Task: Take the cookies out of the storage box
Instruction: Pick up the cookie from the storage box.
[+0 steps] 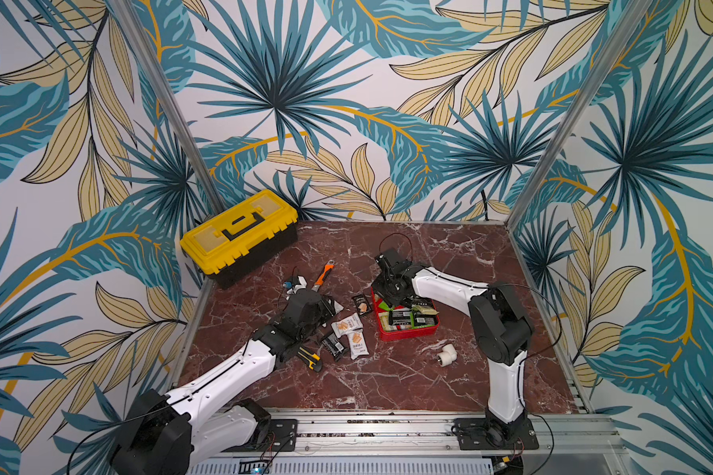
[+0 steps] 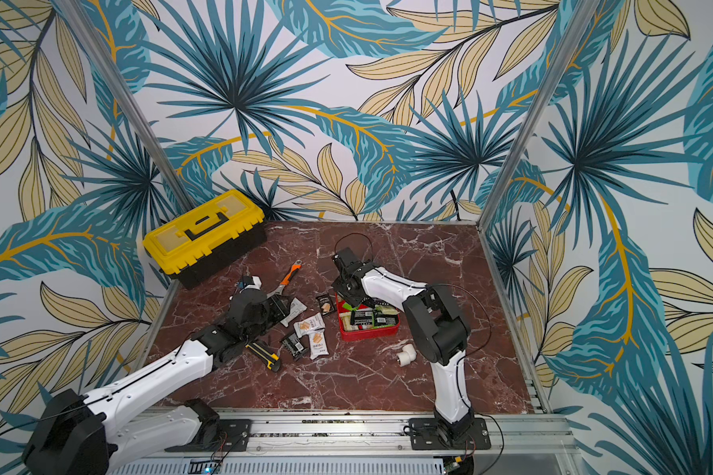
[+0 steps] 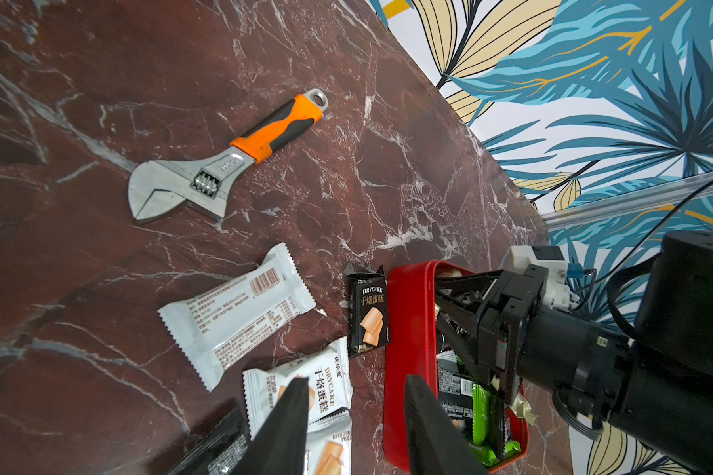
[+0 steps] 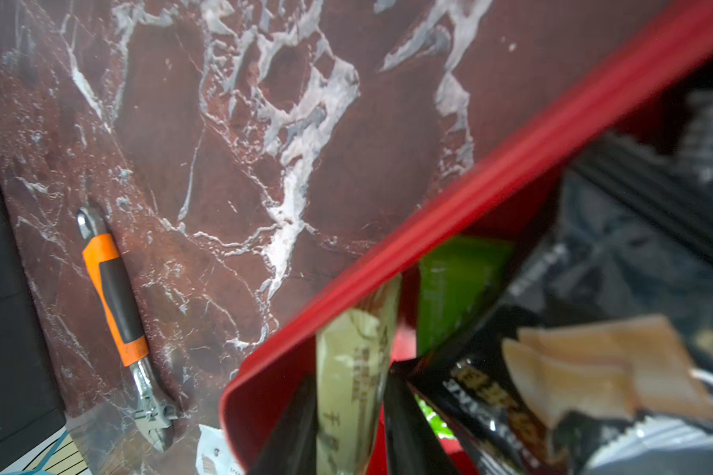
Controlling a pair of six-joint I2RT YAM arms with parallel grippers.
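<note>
Cream packet between right hand fingers, inside red box

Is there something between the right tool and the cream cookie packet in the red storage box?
Nothing visible. The right tool has a finger on each side of the cream packet, inside the red box.

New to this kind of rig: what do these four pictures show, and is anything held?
Two white robot arms stand at a reddish marble table. Two pictures look down from overhead; two come from wrist cameras. Snack packets lie beside a shallow red tray holding more; a yellow toolbox, orange wrench, yellow utility knife and white pipe elbow lie nearby. The left gripper is open, empty. The right gripper straddles a cream packet in the tray; a grip is unconfirmed.
</note>
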